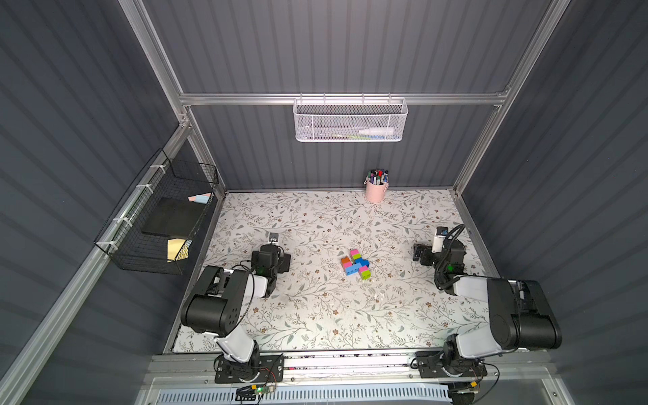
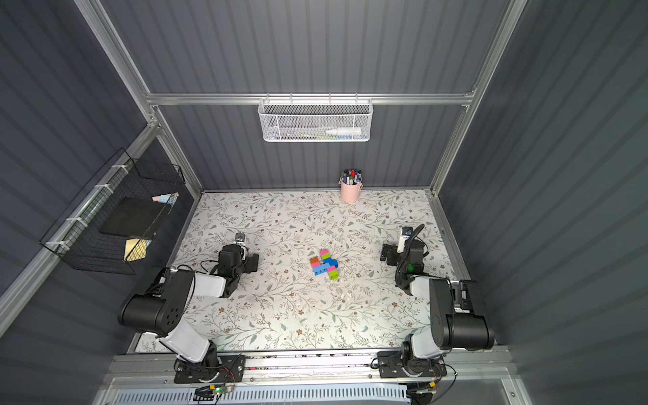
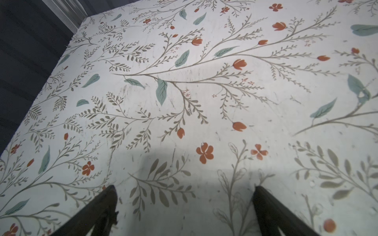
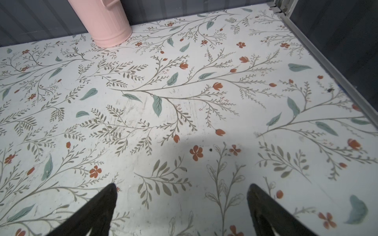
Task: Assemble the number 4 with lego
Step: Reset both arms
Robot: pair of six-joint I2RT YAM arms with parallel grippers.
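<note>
So the lego number 4 (image 1: 356,263) is sitting flat on the floral table (image 1: 315,217), roughly in the middle and a bit toward the right; both top views show it as one joined clump (image 2: 325,264); orange brick on its left, pink at the far end, lime green and blue through the middle, another lime green at the near end. No loose bricks that I can spot around it.

Left gripper (image 3: 185,188) has its jaws spread wide apart with nothing between them, just bare tabletop in its wrist view; it's parked left of the 4, well apart from it. Right gripper (image 4: 182,185) is the same deal; jaws wide apart, nothing held, parked off to the right and slightly farther back.

Pink pen cup (image 1: 375,191) full of markers stands at the far edge against the back wall; the right wrist view catches its base (image 4: 106,22). White mesh basket (image 1: 350,121) hangs on the back wall; black wire basket (image 1: 157,224) on the left wall.
</note>
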